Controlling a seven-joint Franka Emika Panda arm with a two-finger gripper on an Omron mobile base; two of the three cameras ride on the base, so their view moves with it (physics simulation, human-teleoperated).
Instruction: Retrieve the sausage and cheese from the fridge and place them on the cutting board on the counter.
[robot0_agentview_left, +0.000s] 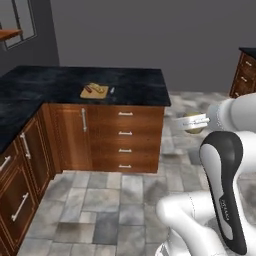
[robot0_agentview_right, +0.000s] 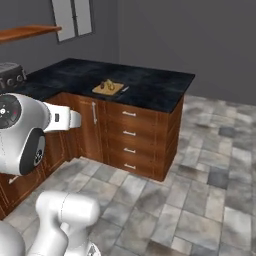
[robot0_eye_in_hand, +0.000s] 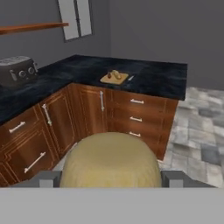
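Gripper (robot0_eye_in_hand: 109, 177), jaws closed on the pale rounded cheese (robot0_eye_in_hand: 109, 164) at the hand view's lower centre. The cutting board (robot0_eye_in_hand: 114, 78), upper centre on the counter (robot0_eye_in_hand: 157, 76), already bears the sausage (robot0_agentview_left: 88, 89); approach level and release beside it.

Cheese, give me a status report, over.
Pincer shut on the cheese, out over the floor. Sausage on the cutting board. Nothing seen blocking the way to the counter.

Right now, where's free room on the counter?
Bare counter right of the knife to the end, and left of the board toward the corner. Crowded: the board's top, with sausage and a tan piece.
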